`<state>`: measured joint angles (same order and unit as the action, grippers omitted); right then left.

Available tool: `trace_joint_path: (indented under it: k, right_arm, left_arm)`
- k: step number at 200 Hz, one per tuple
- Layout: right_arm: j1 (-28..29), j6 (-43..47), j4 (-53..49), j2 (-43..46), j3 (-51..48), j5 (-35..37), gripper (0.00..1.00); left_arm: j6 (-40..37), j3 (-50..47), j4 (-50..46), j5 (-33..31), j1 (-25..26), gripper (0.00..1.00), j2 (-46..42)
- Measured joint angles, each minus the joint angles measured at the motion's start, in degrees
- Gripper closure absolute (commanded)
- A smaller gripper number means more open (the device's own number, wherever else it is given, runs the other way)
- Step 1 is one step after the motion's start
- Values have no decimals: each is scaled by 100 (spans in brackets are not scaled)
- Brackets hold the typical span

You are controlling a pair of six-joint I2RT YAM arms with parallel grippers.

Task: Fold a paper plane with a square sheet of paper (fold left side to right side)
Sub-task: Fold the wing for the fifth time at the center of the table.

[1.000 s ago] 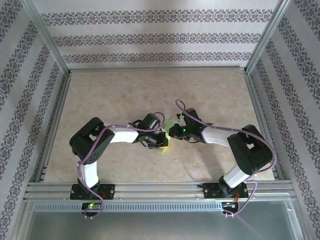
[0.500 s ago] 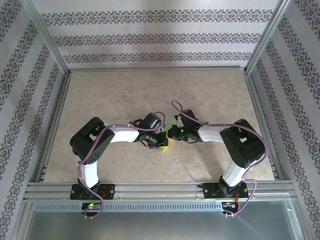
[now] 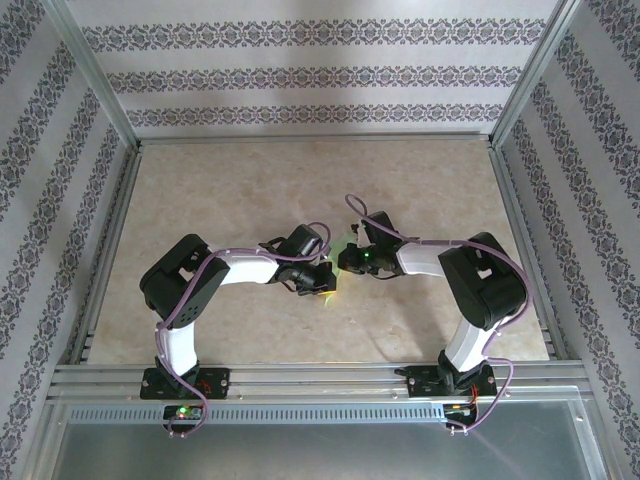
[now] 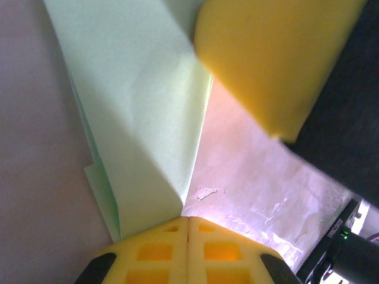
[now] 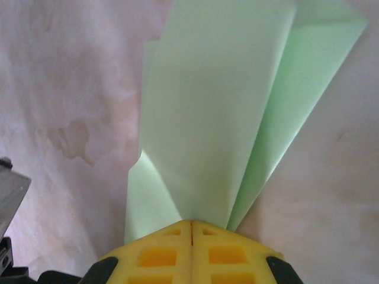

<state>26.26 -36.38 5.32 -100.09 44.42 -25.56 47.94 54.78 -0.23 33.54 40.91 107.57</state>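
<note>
The light-green sheet of paper [image 4: 142, 118] lies folded into a narrow layered shape on the table, with a long crease and overlapping flaps [image 5: 213, 118]. From above, a sliver of the paper [image 3: 346, 243] peeks out between the two wrists at the table's centre. My left gripper [image 4: 188, 220] is shut, its yellow tips resting at the paper's near corner. My right gripper [image 5: 191, 223] is shut too, its tips set on the paper's narrow end. One yellow finger [image 4: 272, 59] of the right gripper sits over the paper's far side. The two grippers [image 3: 325, 280] [image 3: 347, 262] stand almost touching.
The beige marbled table [image 3: 250, 190] has free room all around the centre. Aluminium frame posts [image 3: 95, 80] and patterned walls enclose it on three sides. A metal rail [image 3: 320, 378] with both arm bases runs along the near edge.
The right arm's elbow has swung left and its gripper has edged closer to the left gripper over the paper. The left arm has stayed in place.
</note>
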Motion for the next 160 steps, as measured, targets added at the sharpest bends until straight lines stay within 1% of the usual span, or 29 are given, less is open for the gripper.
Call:
trace_joint_path:
  k: [79, 129, 160]
  right_arm:
    - [-369, 256, -345, -354, 481, -328, 100]
    - [-697, 385, -387, -581, 828, -168, 100]
    - [-804, 413, -417, -730, 1047, -83, 100]
  left_arm:
    - [0, 26, 35, -103, -2, 100, 13]
    - [0, 26, 39, -103, -2, 100, 15]
    - [0, 26, 42, -103, -2, 100, 17]
